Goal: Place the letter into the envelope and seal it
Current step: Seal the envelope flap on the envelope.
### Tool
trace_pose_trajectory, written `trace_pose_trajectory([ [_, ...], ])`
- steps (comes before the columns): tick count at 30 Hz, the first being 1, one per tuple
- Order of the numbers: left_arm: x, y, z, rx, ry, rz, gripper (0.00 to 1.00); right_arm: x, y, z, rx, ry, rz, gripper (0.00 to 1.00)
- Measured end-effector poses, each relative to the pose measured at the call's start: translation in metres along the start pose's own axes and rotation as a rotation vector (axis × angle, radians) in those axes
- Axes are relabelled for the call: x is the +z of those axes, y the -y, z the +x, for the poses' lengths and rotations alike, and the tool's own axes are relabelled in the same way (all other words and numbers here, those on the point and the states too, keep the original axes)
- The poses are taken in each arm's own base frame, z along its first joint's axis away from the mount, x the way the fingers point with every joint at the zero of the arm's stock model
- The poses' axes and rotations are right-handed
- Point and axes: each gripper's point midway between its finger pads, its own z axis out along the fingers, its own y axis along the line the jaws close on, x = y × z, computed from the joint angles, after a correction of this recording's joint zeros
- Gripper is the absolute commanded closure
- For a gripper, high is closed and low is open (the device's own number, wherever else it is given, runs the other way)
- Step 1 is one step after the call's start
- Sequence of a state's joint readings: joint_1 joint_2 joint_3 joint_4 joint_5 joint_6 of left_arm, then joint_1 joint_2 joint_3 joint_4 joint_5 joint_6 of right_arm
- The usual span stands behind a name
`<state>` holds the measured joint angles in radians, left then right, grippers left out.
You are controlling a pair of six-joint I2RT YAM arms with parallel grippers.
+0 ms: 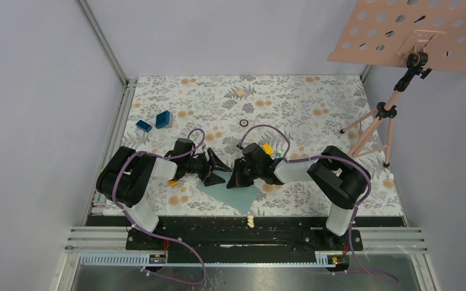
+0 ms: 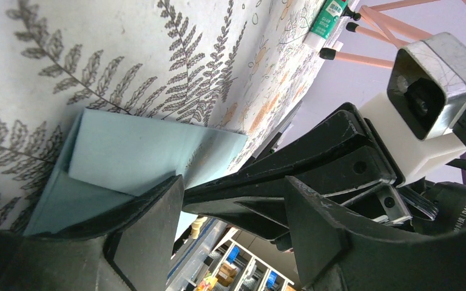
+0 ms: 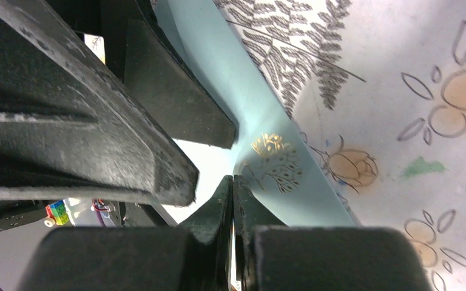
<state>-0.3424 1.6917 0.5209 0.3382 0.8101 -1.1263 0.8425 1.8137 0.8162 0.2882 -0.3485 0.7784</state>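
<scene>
The teal envelope (image 1: pixel 240 195) lies flat on the floral mat near the front edge. In the left wrist view the envelope (image 2: pixel 139 151) has its flap folded over. The right wrist view shows a gold print on the envelope (image 3: pixel 252 103). My left gripper (image 1: pixel 223 171) hovers over its upper left part, open, with nothing of its own between the fingers (image 2: pixel 151 233). My right gripper (image 1: pixel 235 179) is shut and reaches in between the left fingers. Its tips (image 3: pixel 232 182) meet the envelope beside the gold print, and nothing shows between them. The letter is hidden.
Two blue blocks (image 1: pixel 162 119) (image 1: pixel 144 125) sit at the back left. A small dark ring (image 1: pixel 244 122) lies mid-table. A pink perforated board (image 1: pixel 418 30) stands on a tripod (image 1: pixel 379 121) at the right. A green-and-white tube (image 2: pixel 327 21) lies beyond the grippers.
</scene>
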Motion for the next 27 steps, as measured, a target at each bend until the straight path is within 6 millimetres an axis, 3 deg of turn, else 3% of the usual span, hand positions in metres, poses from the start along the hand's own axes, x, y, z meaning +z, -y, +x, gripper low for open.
trace_pose_trajectory([
  [11, 0.0, 0.0, 0.0, 0.0, -0.001, 0.001, 0.36, -0.02, 0.022, 0.002, 0.028, 0.039, 0.005, 1.0],
  [17, 0.0, 0.0, -0.002, 0.0, 0.005, 0.003, 0.36, -0.016, 0.017, 0.003, 0.033, 0.012, -0.012, 1.0],
  [23, -0.001, 0.0, -0.005, -0.003, 0.014, 0.005, 0.36, 0.006, -0.004, -0.007, 0.001, -0.002, -0.033, 1.0],
  [27, -0.001, 0.0, -0.005, -0.003, 0.014, 0.005, 0.36, 0.006, -0.004, -0.007, -0.002, 0.006, -0.026, 1.0],
])
